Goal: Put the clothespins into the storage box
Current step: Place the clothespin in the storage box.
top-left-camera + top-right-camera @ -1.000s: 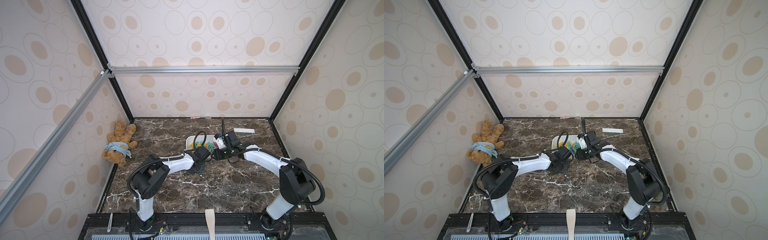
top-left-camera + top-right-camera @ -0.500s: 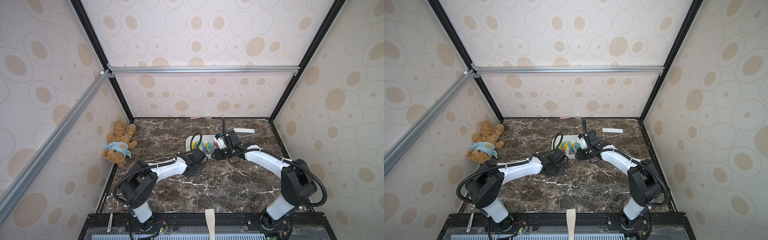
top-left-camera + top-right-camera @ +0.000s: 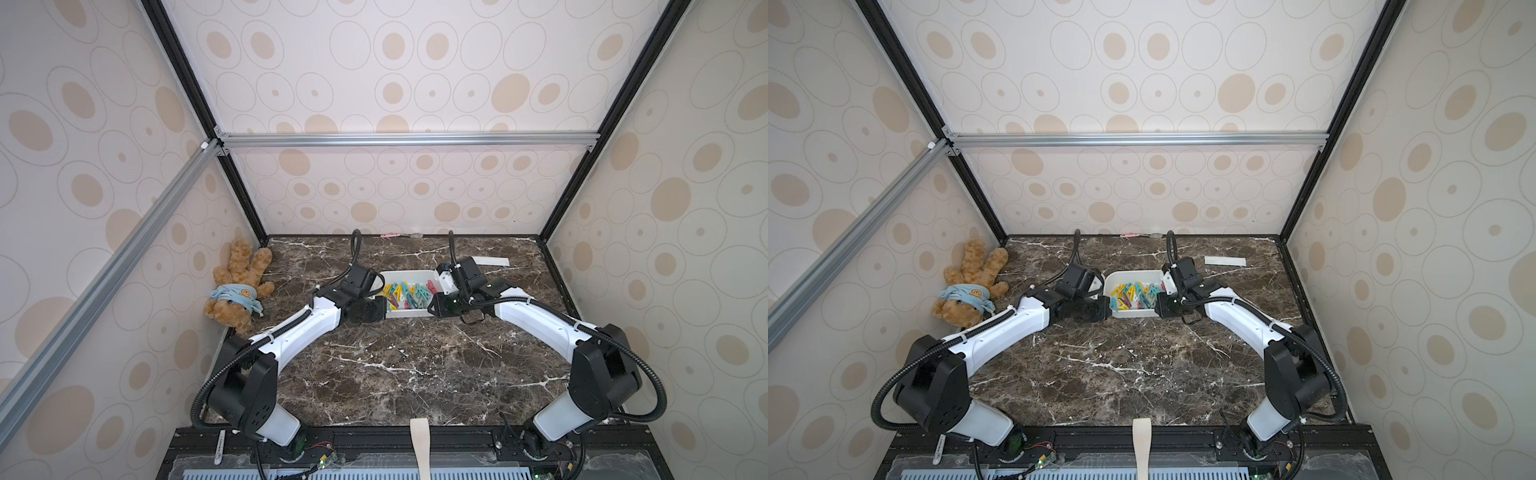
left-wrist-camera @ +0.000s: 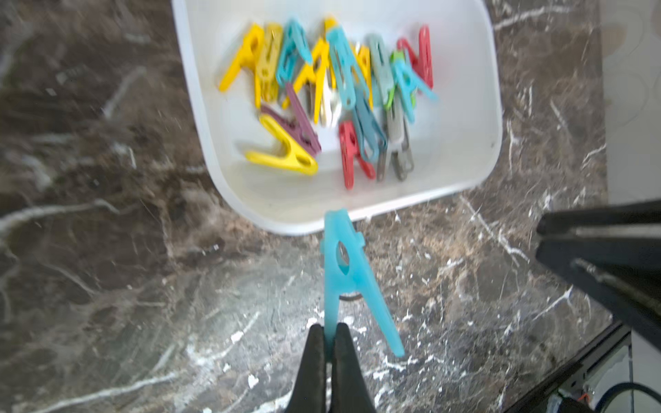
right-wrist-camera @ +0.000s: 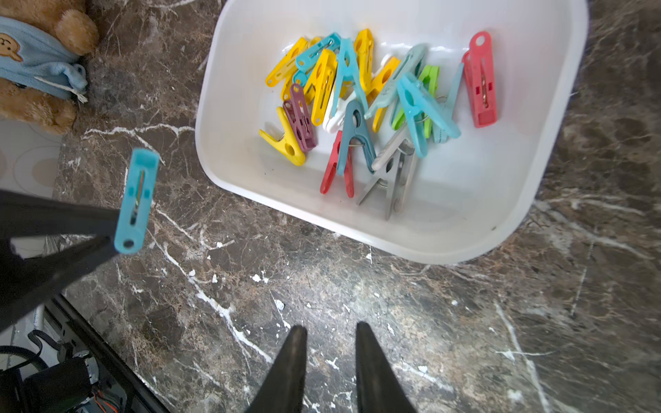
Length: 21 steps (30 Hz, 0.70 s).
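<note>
The white storage box (image 3: 409, 275) (image 3: 1133, 275) stands mid-table with several coloured clothespins (image 3: 405, 295) (image 3: 1133, 297) piled inside. The left wrist view shows the clothespins (image 4: 339, 89) in the box (image 4: 193, 89), blurred. My left gripper (image 4: 329, 327) (image 3: 376, 311) is shut on one leg of a teal clothespin (image 4: 343, 271) (image 5: 137, 202), just outside the box's near left corner. My right gripper (image 5: 331, 330) (image 3: 434, 307) is open over bare marble by the box's (image 5: 465, 221) near right corner, with nothing between its fingers.
A brown teddy bear (image 3: 239, 286) with a blue bib lies against the left wall. A flat white paper strip (image 3: 492, 262) lies behind the right arm. A small pink item (image 3: 390, 235) sits at the back edge. Patterned walls enclose the marble table (image 3: 415, 365).
My left gripper has risen by the box, which now shows more fully. The right arm has hardly moved.
</note>
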Each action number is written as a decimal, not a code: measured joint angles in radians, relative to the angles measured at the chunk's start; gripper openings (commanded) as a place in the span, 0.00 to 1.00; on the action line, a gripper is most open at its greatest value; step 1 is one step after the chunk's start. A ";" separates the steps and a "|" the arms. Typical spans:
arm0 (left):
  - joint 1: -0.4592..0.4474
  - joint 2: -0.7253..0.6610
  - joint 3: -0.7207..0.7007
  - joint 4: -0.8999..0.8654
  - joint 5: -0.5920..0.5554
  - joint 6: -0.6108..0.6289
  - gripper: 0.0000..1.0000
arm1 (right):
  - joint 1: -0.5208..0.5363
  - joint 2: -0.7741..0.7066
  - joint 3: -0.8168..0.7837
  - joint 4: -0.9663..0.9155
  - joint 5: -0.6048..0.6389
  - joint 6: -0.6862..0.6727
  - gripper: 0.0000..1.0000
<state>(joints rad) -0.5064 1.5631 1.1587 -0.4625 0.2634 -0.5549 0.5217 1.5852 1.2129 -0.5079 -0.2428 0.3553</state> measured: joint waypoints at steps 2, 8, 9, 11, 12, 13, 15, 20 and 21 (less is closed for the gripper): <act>0.017 0.054 0.067 0.013 0.002 0.025 0.00 | 0.000 0.000 0.037 -0.019 0.012 0.000 0.27; 0.022 0.244 0.231 0.047 0.009 0.069 0.00 | 0.002 -0.011 0.090 -0.061 0.034 0.000 0.27; 0.022 0.270 0.247 0.056 0.012 0.072 0.00 | 0.002 -0.013 0.091 -0.066 0.036 0.000 0.27; 0.022 0.303 0.259 0.060 0.018 0.075 0.00 | 0.003 -0.013 0.092 -0.074 0.038 0.000 0.27; 0.021 0.331 0.286 0.037 0.029 0.074 0.00 | 0.003 -0.013 0.091 -0.074 0.038 0.001 0.27; 0.017 0.365 0.324 0.036 0.038 0.075 0.00 | 0.003 -0.013 0.091 -0.071 0.037 0.002 0.27; 0.014 0.427 0.389 0.043 0.046 0.075 0.00 | 0.003 -0.012 0.091 -0.065 0.036 0.002 0.27; -0.008 0.530 0.498 0.016 0.049 0.074 0.00 | 0.003 0.005 0.091 -0.033 0.027 0.003 0.27; -0.014 0.547 0.521 0.010 0.048 0.074 0.00 | 0.003 0.008 0.091 -0.026 0.026 0.003 0.27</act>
<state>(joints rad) -0.5209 2.1101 1.6798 -0.4522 0.3111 -0.4808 0.5251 1.5932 1.3041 -0.5343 -0.2173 0.3584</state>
